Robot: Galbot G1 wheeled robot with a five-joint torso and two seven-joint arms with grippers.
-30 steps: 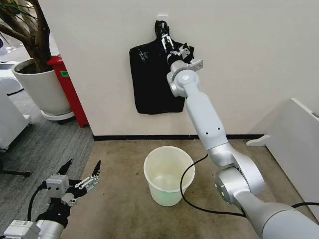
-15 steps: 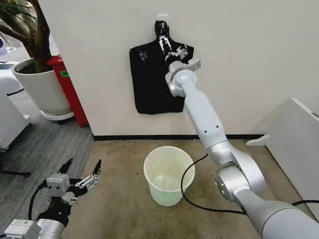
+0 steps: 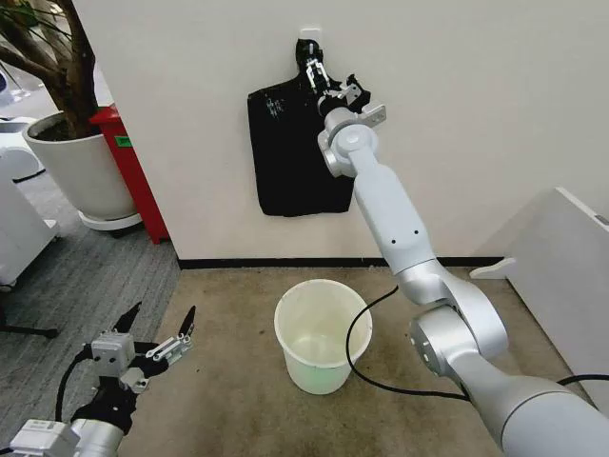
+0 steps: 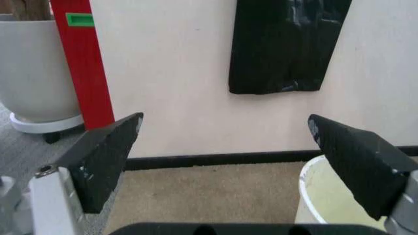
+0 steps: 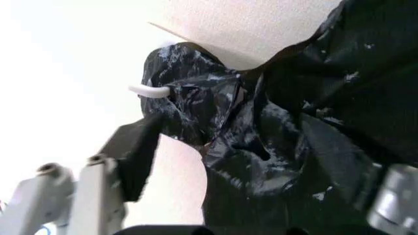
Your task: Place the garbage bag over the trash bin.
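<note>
While the crinkly black plastic garbage bag [image 3: 290, 143] hangs upper centre on the wall, the right gripper [image 3: 328, 84] straddles its bunched neck — apparently unclenched; the left gripper [image 3: 157, 328] gapes, lower left, beside the cream-white round trash bin [image 3: 322, 338].

Bright, even indoor light; soft shadows; near fingers [image 4: 104, 161] blurred; white glints on the garbage bag [image 5: 274, 142]

Thin crinkly glossy black plastic garbage bag [image 5: 274, 147], smooth cream-white plastic trash bin [image 3: 321, 347], matt beige carpet floor [image 3: 238, 381], glossy silver-white arm shells [image 3: 390, 224]
</note>
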